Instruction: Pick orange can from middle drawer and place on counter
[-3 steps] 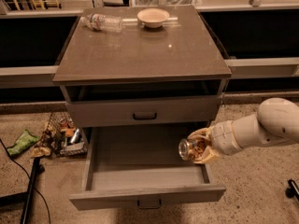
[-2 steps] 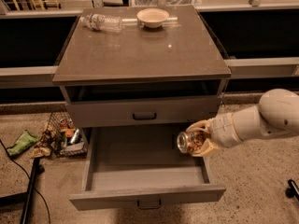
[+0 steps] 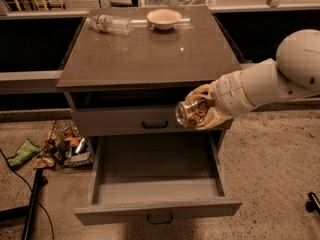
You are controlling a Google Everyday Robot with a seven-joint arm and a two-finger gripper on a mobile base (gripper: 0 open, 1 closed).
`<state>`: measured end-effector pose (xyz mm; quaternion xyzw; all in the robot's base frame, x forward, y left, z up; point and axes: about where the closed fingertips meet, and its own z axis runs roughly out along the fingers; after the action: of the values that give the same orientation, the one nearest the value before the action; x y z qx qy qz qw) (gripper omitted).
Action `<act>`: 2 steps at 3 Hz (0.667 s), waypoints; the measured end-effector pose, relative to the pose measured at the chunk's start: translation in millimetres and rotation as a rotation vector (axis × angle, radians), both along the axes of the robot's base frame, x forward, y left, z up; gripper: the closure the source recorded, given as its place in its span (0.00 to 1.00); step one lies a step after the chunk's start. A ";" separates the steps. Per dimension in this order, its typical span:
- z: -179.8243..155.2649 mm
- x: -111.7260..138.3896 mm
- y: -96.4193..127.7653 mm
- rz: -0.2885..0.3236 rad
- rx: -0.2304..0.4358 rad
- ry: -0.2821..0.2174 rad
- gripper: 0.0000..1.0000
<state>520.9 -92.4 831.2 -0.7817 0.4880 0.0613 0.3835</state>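
My gripper (image 3: 202,111) is shut on the orange can (image 3: 192,112), which lies on its side with its shiny silver end facing left. It hangs in the air above the right part of the open middle drawer (image 3: 157,184), in front of the closed drawer above it (image 3: 150,121) and just below the counter's front edge. The counter (image 3: 150,54) is the cabinet's flat grey-brown top. The open drawer shows nothing inside. My white arm (image 3: 280,79) comes in from the right.
A clear plastic water bottle (image 3: 110,24) lies at the counter's back left and a small pale bowl (image 3: 164,18) stands at its back middle. A wire basket of clutter (image 3: 67,146) and a green rag (image 3: 22,153) lie on the floor left of the cabinet.
My gripper has lifted the orange can up out of the drawer and a little to the left, from drawer height to just under the counter's edge.
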 end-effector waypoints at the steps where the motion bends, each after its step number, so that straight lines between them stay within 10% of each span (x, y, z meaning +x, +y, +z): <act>1: 0.5 2.7 0.3 0.000 0.002 0.001 1.00; 2: 4.8 28.6 3.5 -0.002 0.020 0.007 1.00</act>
<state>549.5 -88.9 836.0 -0.7772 0.4893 0.0687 0.3896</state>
